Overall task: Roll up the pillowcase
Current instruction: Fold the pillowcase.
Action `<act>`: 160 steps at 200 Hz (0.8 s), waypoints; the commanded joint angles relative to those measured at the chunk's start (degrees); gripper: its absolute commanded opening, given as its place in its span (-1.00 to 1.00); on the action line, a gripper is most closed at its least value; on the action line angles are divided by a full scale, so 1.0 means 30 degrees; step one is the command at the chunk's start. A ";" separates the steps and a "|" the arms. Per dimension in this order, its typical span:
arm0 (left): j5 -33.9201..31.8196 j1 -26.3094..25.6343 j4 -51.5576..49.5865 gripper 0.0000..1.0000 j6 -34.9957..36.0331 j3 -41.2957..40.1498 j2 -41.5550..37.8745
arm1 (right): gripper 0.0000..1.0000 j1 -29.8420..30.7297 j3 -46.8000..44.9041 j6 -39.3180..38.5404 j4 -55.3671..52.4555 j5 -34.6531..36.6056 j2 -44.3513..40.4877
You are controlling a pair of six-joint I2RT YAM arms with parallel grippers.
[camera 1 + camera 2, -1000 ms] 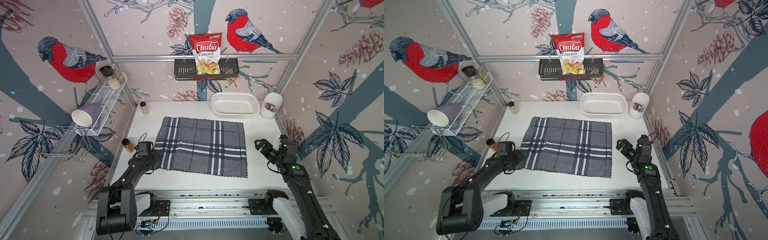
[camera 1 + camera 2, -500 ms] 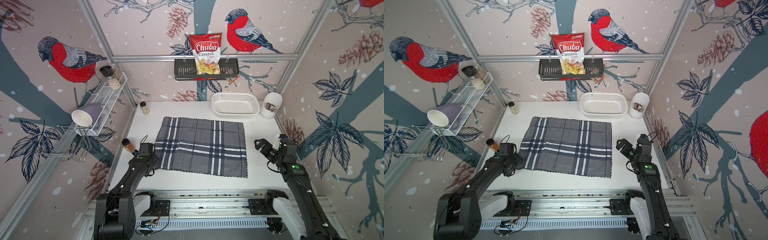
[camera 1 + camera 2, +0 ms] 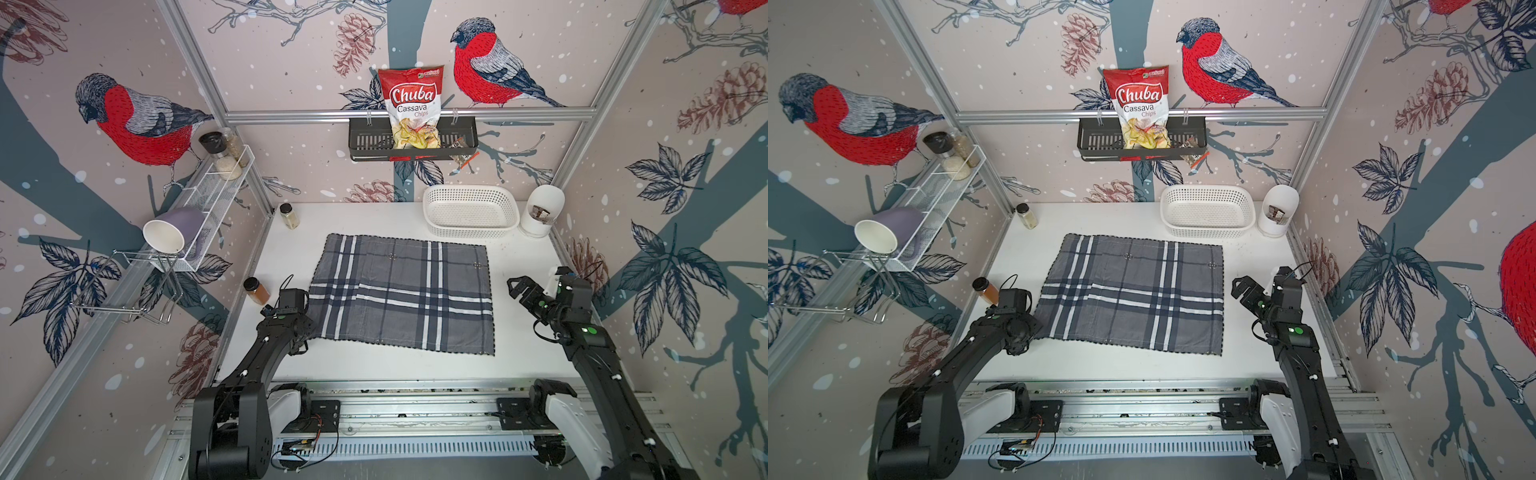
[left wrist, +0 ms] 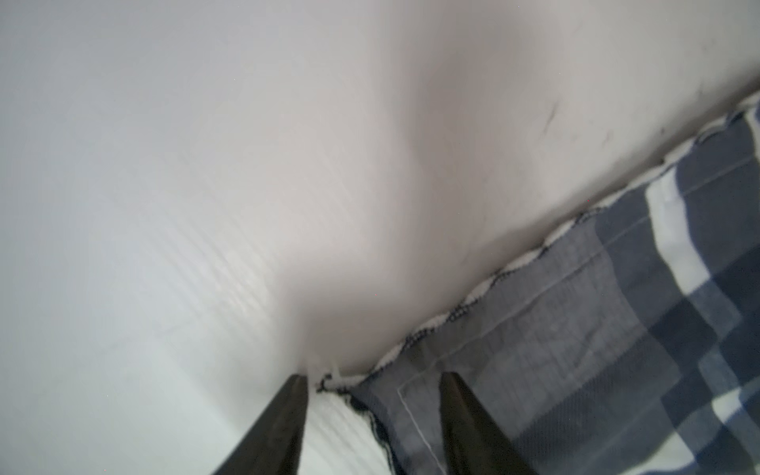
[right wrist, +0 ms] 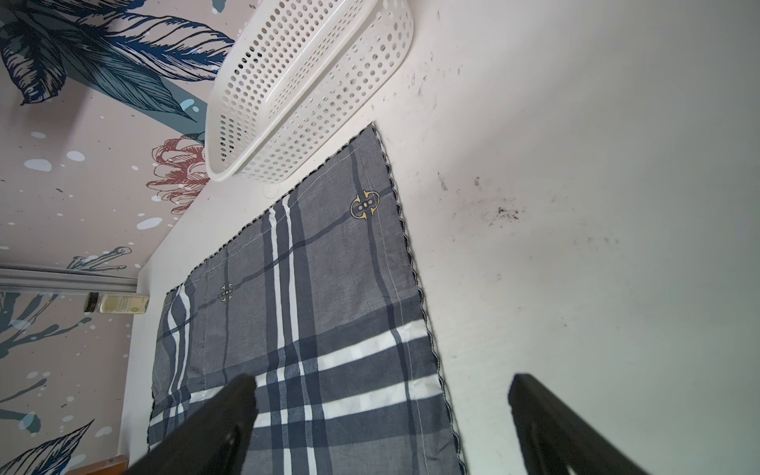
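White tabletop [image 3: 415, 365] fills the bird-papered cell, and on it the pillowcase [image 3: 403, 291] lies spread flat, with no turn rolled in yet. We see the left gripper [image 4: 372, 380] down at the cloth's corner. Its jaws stand narrow but parted, one finger over bare table, the other over fabric, the stitched corner between them. That wrist view is blurred, so we cannot say whether either finger touches the cloth. Well to that gripper's right, beyond the plaid's opposite edge, the right gripper [image 5: 382, 378] hovers spread wide, holding nothing. By our reckoning the task has barely begun: pinching, lifting and all the rolling remain.
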 commanded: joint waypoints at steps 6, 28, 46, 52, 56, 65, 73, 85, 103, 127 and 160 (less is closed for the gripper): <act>0.0062 0.0501 0.1742 -0.42 0.1111 -0.0208 0.0865 | 1.00 0.0634 -0.0506 0.0255 -0.0347 -0.0094 -0.0272; 0.0443 0.0765 0.2543 -0.92 0.1802 -0.0002 0.1470 | 1.00 0.2249 -0.1038 0.1261 -0.0815 0.0820 -0.0730; 0.0548 0.0752 0.3295 -1.00 0.2271 -0.0062 0.1361 | 1.00 0.4717 -0.1125 0.2209 -0.1246 0.2437 -0.0820; 0.0631 0.0751 0.3441 -1.00 0.2301 -0.0030 0.1240 | 1.00 0.5512 -0.1071 0.2602 -0.1473 0.2998 -0.0757; 0.0803 0.0753 0.3590 -1.00 0.2351 -0.0059 0.1121 | 1.00 0.6035 -0.1023 0.2865 -0.1686 0.3278 -0.0669; 0.1239 0.0768 0.3660 -1.00 0.2342 -0.0057 0.0834 | 1.00 0.7097 -0.0879 0.3448 -0.2306 0.3791 -0.0423; 0.1484 0.0755 0.3585 -1.00 0.2333 0.0004 0.0515 | 1.00 0.7815 -0.0765 0.3958 -0.2942 0.4077 -0.0159; 0.1756 0.0755 0.3411 -1.00 0.2358 0.0036 -0.0029 | 0.99 0.9009 -0.0498 0.4816 -0.4453 0.4235 0.0351; 0.1915 0.0751 0.3020 -1.00 0.2404 0.0152 -0.0868 | 0.97 1.0420 -0.0259 0.6225 -0.6625 0.5110 0.0796; 0.1989 0.0797 0.2730 -1.00 0.2540 0.0180 -0.1865 | 0.98 1.1551 -0.0017 0.7391 -0.8786 0.5569 0.1210; 0.2314 0.0864 0.3026 -1.00 0.2811 0.0094 -0.2656 | 0.96 1.3317 0.0347 0.8209 -1.1149 0.6090 0.2147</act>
